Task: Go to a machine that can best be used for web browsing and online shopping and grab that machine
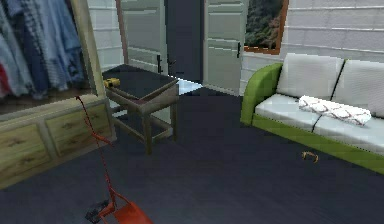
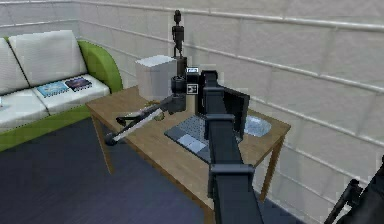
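Forward view: clothes hang in an open closet at left, above wooden drawers. A dark-topped bench stands mid-left with a small yellow thing at its left edge. Behind it are pale open doors with a dark opening between them. A green sofa with white cushions sits at right, a patterned cloth lying on the seat. A small object lies on the floor in front of it. A red long-handled floor tool is at bottom left.

Arm side view: the arm rises from the bottom edge over a wooden bench set against the wall. The laptop stands on this bench right of centre, lid up, partly covered by the arm. The end effector is just left of the laptop, above the bench top. I cannot tell how its fingers are set or whether it holds anything. Its long grey fingers reach out to the left over the bench. A white box and a dark statue stand at the back, and a grey disc lies right of the laptop.
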Tool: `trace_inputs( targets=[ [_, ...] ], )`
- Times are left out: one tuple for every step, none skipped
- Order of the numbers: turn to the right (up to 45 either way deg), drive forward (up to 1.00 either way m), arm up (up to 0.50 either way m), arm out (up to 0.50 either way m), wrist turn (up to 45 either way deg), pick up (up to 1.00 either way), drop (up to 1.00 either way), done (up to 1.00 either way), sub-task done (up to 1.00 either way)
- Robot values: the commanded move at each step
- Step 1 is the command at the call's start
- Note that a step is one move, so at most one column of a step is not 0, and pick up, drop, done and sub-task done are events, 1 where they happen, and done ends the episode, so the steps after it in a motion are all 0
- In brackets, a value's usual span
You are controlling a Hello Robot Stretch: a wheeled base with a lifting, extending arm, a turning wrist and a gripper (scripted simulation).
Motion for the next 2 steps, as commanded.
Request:
trace_inputs(
  targets=[
    [0.0, 0.00, 0.00, 0.00, 45.0, 0.00, 0.00, 0.00, 0.00],
    [0.0, 0.00, 0.00, 0.00, 45.0, 0.00, 0.00, 0.00, 0.00]
  ],
)
